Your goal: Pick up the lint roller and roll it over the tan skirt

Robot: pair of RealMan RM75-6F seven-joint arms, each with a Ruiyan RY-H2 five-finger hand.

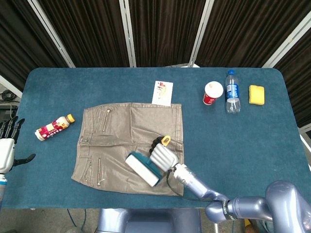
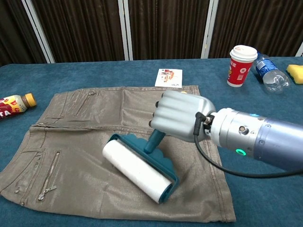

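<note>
Almost no lettering can be read with confidence anywhere in either view. The red paper cup [image 2: 241,66] carries pale markings on its side, too small to make out. The water bottle [image 2: 270,77] has a blue label with no legible words. The small bottle [image 2: 13,105] at the left edge shows a red-and-white label with a fragment of large white lettering, cut off by the frame but readable as "TA". The printed card [image 2: 168,77] beyond the tan skirt [image 2: 85,156] bears coloured graphics and fine print, all blurred.
</note>
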